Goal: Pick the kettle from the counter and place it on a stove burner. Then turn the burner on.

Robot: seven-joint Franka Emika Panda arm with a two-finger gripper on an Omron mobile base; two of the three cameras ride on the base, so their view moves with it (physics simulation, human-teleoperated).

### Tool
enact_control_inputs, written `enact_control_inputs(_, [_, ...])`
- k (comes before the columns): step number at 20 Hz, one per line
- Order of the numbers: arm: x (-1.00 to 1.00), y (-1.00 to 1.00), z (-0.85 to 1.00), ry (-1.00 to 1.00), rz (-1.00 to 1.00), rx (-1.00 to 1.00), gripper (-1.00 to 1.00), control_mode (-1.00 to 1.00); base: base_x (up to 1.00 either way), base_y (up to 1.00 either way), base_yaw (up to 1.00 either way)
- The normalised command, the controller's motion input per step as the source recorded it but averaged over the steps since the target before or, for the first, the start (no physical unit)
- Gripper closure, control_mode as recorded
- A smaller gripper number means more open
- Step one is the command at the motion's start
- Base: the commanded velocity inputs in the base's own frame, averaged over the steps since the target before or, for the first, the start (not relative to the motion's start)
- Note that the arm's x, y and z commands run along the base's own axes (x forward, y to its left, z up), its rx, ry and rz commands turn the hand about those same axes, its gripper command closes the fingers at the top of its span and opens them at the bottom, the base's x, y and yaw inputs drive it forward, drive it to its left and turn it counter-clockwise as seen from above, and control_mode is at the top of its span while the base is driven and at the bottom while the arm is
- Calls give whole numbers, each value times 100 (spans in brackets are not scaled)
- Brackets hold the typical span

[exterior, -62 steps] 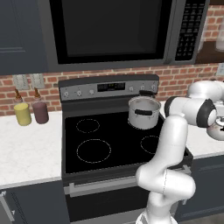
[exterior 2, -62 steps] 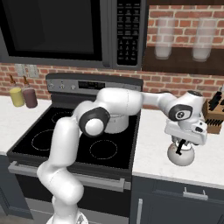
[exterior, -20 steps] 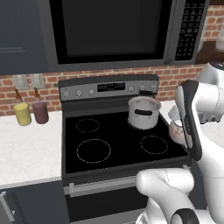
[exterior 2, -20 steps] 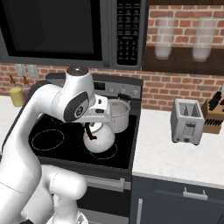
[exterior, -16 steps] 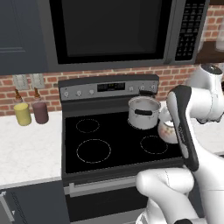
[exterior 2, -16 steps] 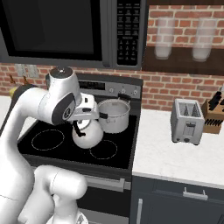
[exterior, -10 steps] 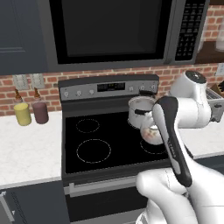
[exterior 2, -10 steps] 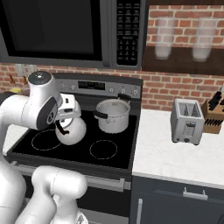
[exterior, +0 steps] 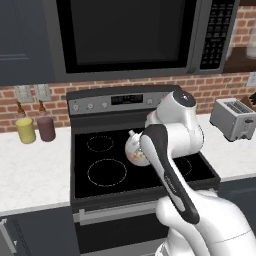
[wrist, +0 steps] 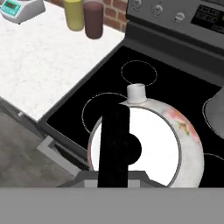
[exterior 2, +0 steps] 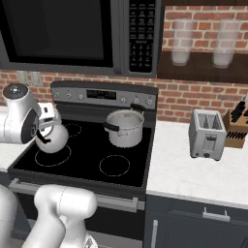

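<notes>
The small white kettle (exterior 2: 52, 137) with pink floral marks hangs by its black arched handle (wrist: 113, 140) from my gripper (wrist: 113, 173), which is shut on that handle. It hangs well above the black cooktop, at the right part of the large front-left stove burner (exterior 2: 34, 160). In the left base view my own arm covers most of the kettle (exterior: 133, 154), beside the burner ring (exterior: 106, 172). In the hand view the burner's outline (wrist: 94, 107) shows left of the kettle (wrist: 170, 144). The white counter (exterior 2: 193, 174) lies to the stove's right.
A grey steel pot (exterior 2: 125, 127) stands on the back-right burner, diagonally across from the kettle. Control knobs (exterior: 90, 105) line the stove's back panel. A yellow canister (exterior: 25, 130) and a maroon one (exterior: 46, 128) stand on the left counter; a toaster (exterior 2: 208, 133) and knife block (exterior 2: 236, 128) on the right.
My arm has swung the kettle leftward from above the right-hand counter, across the cooktop past the steel pot, to the front-left burner. The grip on the handle has stayed shut.
</notes>
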Motion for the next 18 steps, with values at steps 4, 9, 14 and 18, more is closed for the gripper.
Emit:
enact_control_inputs(4, [61, 90, -26, 1, 12, 0, 100, -100, 0, 0, 0])
enact_control_inputs(9, [59, 45, -38, 8, 2, -1, 100, -100, 0, 0, 0])
enact_control_inputs(14, [9, 19, -22, 9, 0, -1, 100, -100, 0, 0, 0])
enact_control_inputs(18, [0, 6, -19, 5, 0, -1, 100, -100, 0, 0, 0])
